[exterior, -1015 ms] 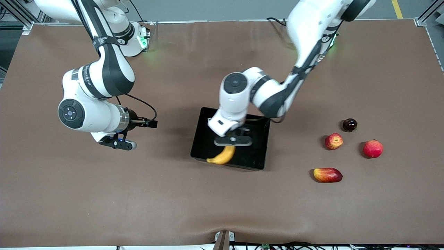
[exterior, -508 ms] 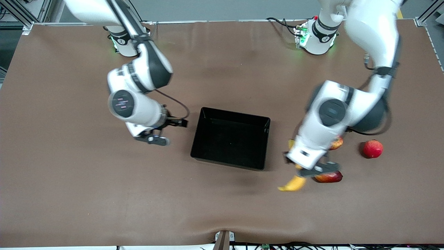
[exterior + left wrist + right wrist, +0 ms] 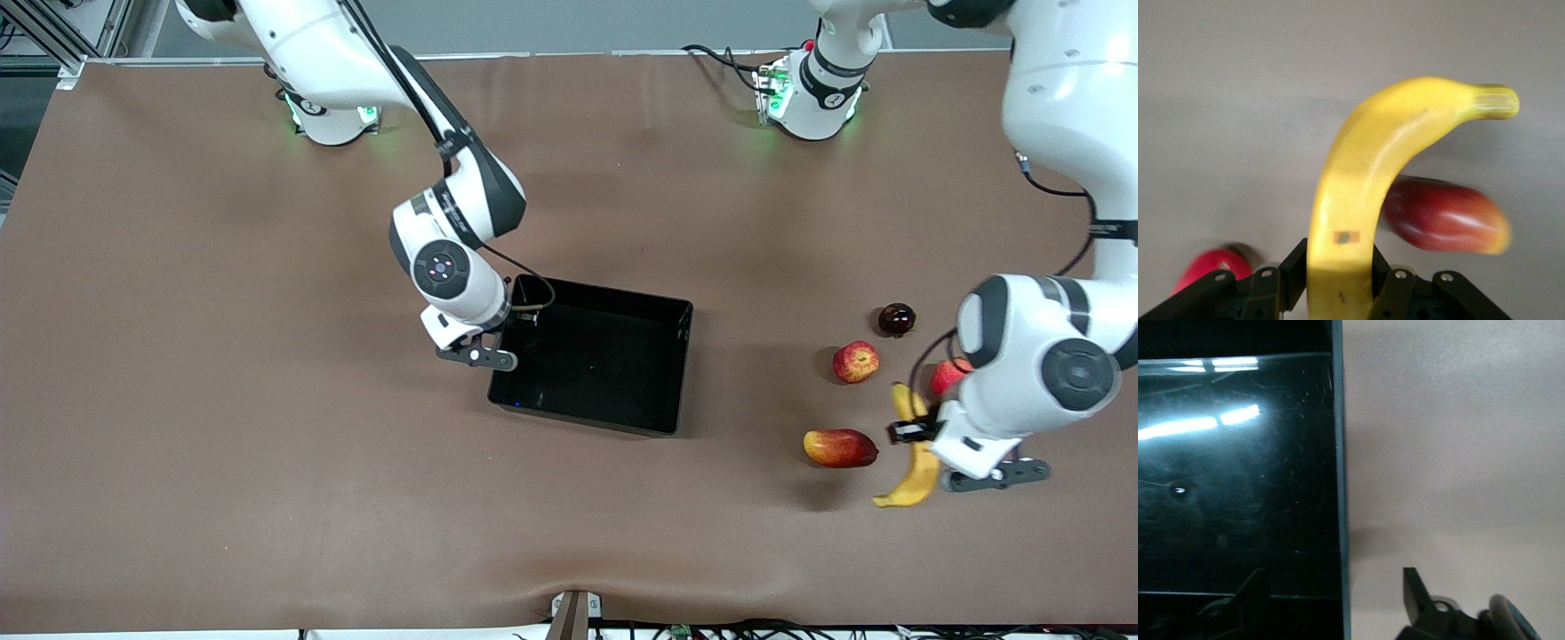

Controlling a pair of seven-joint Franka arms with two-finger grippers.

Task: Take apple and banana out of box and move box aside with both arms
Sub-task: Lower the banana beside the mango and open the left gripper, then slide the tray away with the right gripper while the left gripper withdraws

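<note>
The left gripper (image 3: 1338, 283) pinches the banana (image 3: 914, 453) over the table beside the mango; the right gripper (image 3: 1338, 587), fingers spread, straddles the empty box's (image 3: 677, 369) wall

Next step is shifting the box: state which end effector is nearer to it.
Right. The right end effector straddles the black box's wall at the right arm's end; the left end effector holds the banana among the fruits.
</note>
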